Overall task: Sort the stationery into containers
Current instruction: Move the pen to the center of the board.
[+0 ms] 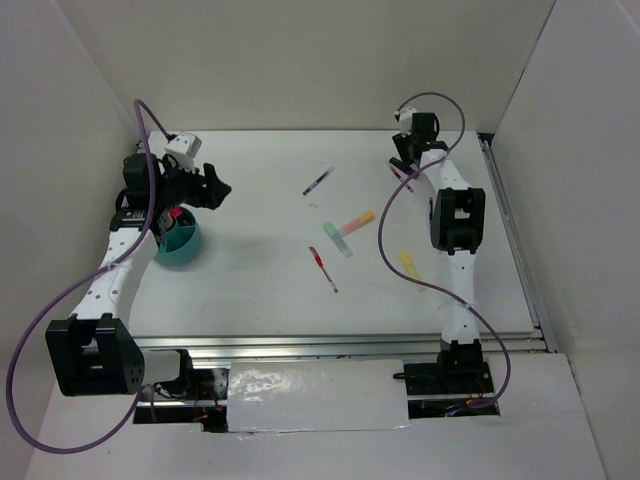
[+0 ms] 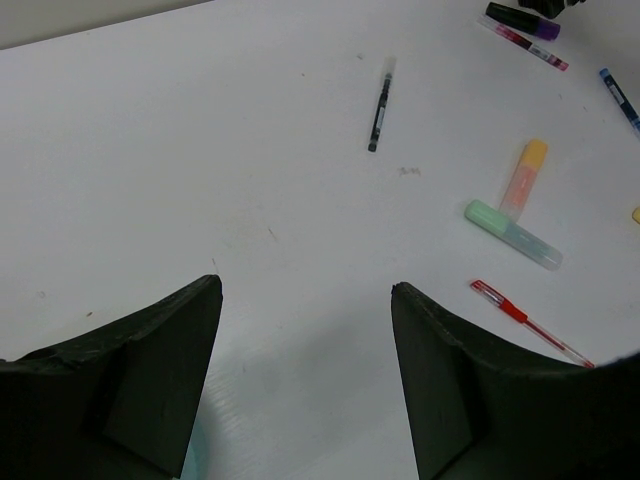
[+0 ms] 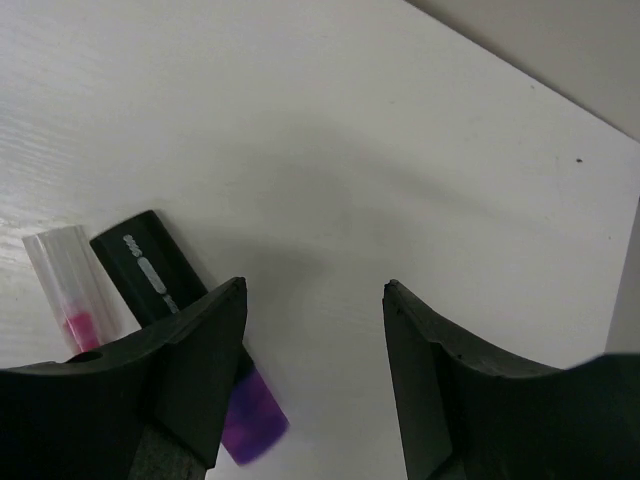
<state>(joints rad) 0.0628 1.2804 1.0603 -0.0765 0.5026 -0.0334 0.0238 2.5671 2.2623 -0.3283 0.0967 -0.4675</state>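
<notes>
The teal cup (image 1: 180,247) stands at the left with a pink highlighter (image 1: 176,215) in it. My left gripper (image 1: 215,190) (image 2: 305,285) is open and empty, just right of and above the cup. A dark pen (image 1: 318,180) (image 2: 379,105), an orange highlighter (image 1: 357,220) (image 2: 525,178), a pastel green highlighter (image 1: 337,239) (image 2: 512,234), a red pen (image 1: 323,268) (image 2: 528,322) and a yellow highlighter (image 1: 410,264) lie mid-table. My right gripper (image 1: 405,165) (image 3: 315,285) is open and empty at the back right, its left finger over the purple-black marker (image 3: 150,262).
A clear pen with pink ink (image 3: 68,290) (image 2: 523,43) lies beside the purple-black marker (image 2: 522,19). A blue pen (image 2: 618,97) lies at the right edge of the left wrist view. White walls enclose the table on the left, back and right.
</notes>
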